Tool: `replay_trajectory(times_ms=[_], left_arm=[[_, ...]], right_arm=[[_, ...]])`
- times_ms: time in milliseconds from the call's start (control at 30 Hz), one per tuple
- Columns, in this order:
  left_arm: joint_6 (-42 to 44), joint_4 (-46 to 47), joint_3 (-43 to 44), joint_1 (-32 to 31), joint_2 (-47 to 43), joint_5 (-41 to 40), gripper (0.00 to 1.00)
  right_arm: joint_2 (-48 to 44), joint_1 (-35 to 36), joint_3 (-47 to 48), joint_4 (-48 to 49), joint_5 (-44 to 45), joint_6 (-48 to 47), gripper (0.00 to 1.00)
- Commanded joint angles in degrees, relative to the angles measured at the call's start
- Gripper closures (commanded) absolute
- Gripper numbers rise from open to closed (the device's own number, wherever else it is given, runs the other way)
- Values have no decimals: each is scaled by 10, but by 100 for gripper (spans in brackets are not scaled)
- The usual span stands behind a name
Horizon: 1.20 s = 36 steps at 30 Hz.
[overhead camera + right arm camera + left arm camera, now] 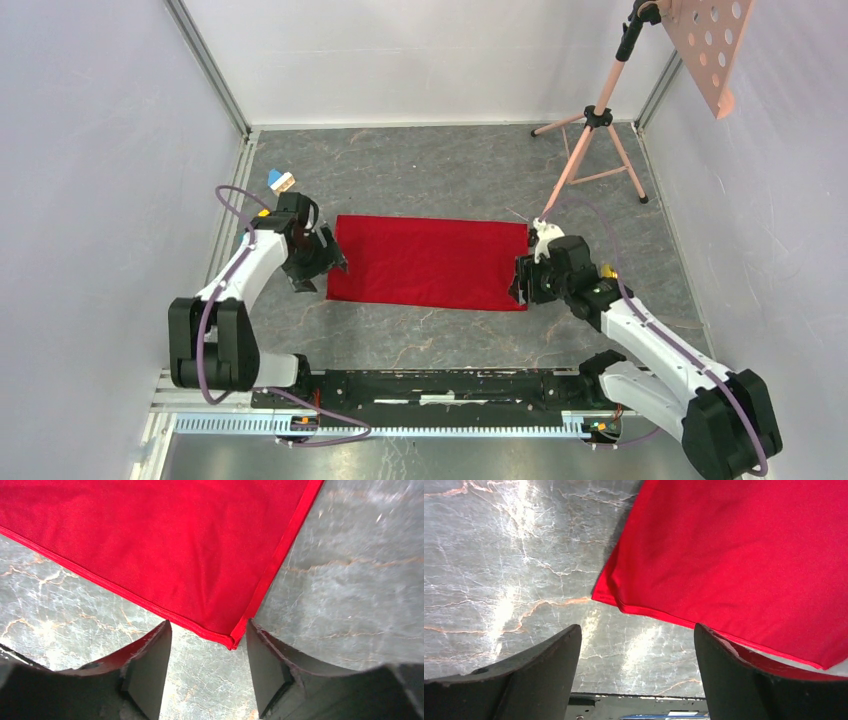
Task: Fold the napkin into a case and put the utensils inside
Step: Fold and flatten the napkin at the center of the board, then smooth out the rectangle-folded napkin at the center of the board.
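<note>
Two robot arms bracket a bright red napkin [428, 262] lying in the middle of a grey marbled table [430, 165], partway to becoming a cutlery case. The left gripper [322, 272] sits at the cloth's near-left corner and the right gripper [519, 281] at its near-right corner. Both wrist views show the jaws parted and nothing pinched. The right pair straddles the hemmed corner, while the left pair has its corner just ahead, with the near edge running past one finger.

The next fold likely goes best if each claw bites low at its corner, catching every layer at the hem. The two should then lift together and travel evenly toward the far edge so the borders line up. Cloth this thin will probably sag or skew if one arm leads.

The napkin lies flat as a wide rectangle, long side running left to right, smooth and almost free of wrinkles. A narrow stitched hem runs along its near and right edges, and the left corner appears doubled. No utensils are in view. A small coloured block [281, 181] rests far left, and a pink tripod [590, 140] stands far right.
</note>
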Motion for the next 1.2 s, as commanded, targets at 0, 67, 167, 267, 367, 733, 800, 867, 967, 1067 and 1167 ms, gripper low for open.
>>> replay_trajectory(times_ms=[0,67,167,267,367,733,800,867,967,1067,1167], left_arm=[[10,-21,32,1,-48,43,8],[5,7,25,1,-45,88,2],[13,24,31,1,-3,137,0],[14,38,28,1,30,133,0],[16,51,12,1,52,99,0],[20,44,-6,1,24,57,0],[20,34,0,1,-3,56,0],[21,33,9,1,-11,64,0],[23,36,25,1,14,81,0],[16,61,25,1,49,113,0],[13,73,17,1,82,99,0]], right_arm=[[-5,-2,64,-36,14,-36,36],[13,-1,73,-14,-18,-31,36],[35,-2,62,47,-87,0,35],[62,-2,30,112,-136,29,35],[83,-2,-5,139,-135,32,36],[69,-2,-9,108,-76,-3,37],[65,-2,0,103,-80,-4,37],[70,-2,3,106,-84,-3,37],[78,-2,2,118,-85,3,38],[85,-1,-3,134,-94,10,38],[90,-1,-12,146,-96,15,38]])
